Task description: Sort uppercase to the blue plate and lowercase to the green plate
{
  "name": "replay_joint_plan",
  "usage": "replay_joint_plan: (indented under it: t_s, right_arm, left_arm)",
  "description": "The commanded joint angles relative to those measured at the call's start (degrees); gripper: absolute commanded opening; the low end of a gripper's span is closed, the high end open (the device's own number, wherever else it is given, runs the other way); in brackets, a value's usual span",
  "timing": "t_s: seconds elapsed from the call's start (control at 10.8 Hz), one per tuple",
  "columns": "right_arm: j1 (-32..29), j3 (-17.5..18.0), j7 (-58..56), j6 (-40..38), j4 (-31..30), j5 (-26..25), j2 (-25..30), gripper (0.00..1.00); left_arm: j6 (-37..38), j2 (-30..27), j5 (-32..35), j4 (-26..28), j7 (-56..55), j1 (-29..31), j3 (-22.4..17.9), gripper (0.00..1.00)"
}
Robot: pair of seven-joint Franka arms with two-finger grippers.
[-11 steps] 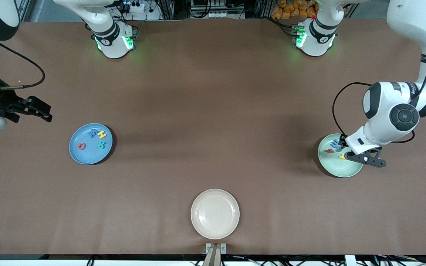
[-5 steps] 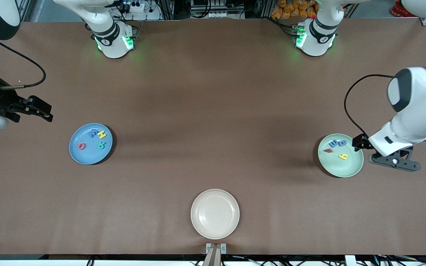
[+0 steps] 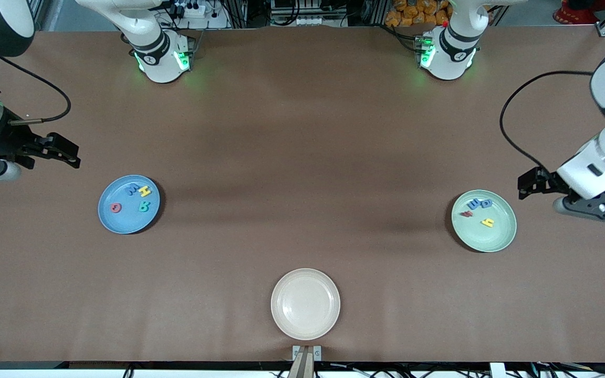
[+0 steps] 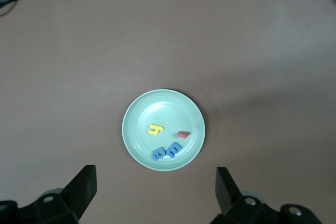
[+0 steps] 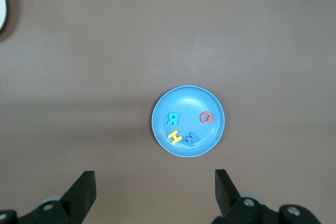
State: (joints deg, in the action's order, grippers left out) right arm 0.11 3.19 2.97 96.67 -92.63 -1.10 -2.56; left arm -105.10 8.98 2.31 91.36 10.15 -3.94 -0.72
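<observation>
Both plates are loaded and both arms are up in the air, so this looks like the closing step of the sort. The left gripper (image 3: 578, 195) hangs over bare table at the left arm's end, just beside the green plate (image 3: 502, 239), jaws spread wide and holding nothing. Seen from its wrist, the plate sits well below and between the two fingers (image 4: 81, 187), and four lowercase letters lie in it: a small yellow h (image 4: 154, 128), a dark red w (image 4: 184, 134), and two blue ones, an m (image 4: 174, 148) touching a rounded g-like piece (image 4: 159, 153).

The right gripper (image 3: 63, 153) waits over bare table at the right arm's end, near the blue plate (image 3: 124, 223), jaws also wide and empty. Its wrist view looks straight down on that plate, where four uppercase letters lie: a teal R (image 5: 172, 117), a red ring-shaped Q (image 5: 207, 116), a yellow H (image 5: 175, 137) and a blue M (image 5: 188, 139), the last two touching.

The cream plate (image 3: 281, 320), nearest the front camera and midway between the arms, holds nothing, and no loose letter shows anywhere on the brown table (image 3: 302, 157).

By this showing the sorting is finished. The next move seems to ask only that each arm draw clear of its plate without brushing the rim or disturbing the letters.
</observation>
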Motion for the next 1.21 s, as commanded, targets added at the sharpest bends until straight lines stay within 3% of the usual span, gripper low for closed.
replay_joint_plan:
  t_s: [0.0,0.28,0.74,1.12]
  right_arm:
    - [-0.11,0.33,1.16,1.59,-4.40,-0.92,3.61,1.00]
    - [-0.11,0.33,1.16,1.50,-4.66,-0.74,3.70,1.00]
    - [-0.20,0.24,1.16,1.59,-4.58,-0.57,3.61,1.00]
    - [-0.11,-2.30,0.37,1.68,-4.05,-0.13,3.52,1.00]
  left_arm:
    - [7.32,-2.47,-1.08,-3.09,-3.02,-1.95,-2.17,1.00]
    - [13.94,-5.45,-1.17,-6.80,-3.21,-2.21,-3.58,1.00]
    - [15.54,-8.71,-1.43,-7.07,-3.12,-2.04,-4.63,1.00]
    - [17.64,-8.98,-5.37,-6.98,-4.86,-2.22,-6.57,1.00]
